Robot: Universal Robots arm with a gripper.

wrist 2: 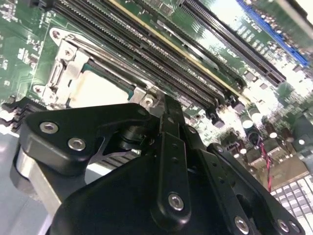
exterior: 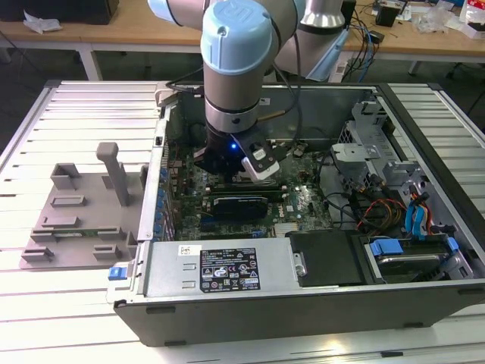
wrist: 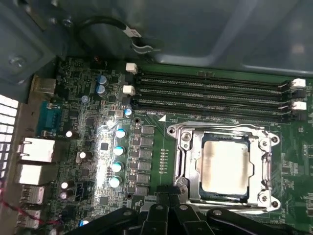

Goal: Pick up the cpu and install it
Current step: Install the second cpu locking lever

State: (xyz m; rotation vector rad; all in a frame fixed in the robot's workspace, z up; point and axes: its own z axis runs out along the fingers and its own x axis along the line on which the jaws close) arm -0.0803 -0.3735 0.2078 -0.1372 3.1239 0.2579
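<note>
Slatted metal tabletop carries an open computer case in the exterior view, with a grey fixture tray on the exterior view's left; the robot arm reaches down inside the case walls, close over the motherboard and a black card. In the second wrist view the gripper fills the foreground — its black linkages meet at the middle, though whether the tips are closed I cannot tell. Beyond it the cpu lies seated in the socket frame, beside long memory slots. The first wrist view looks flatter onto the cpu, square inside the frame — rear ports and capacitors lie well apart from it, and the gripper tips sit just beside the frame's edge.
</note>
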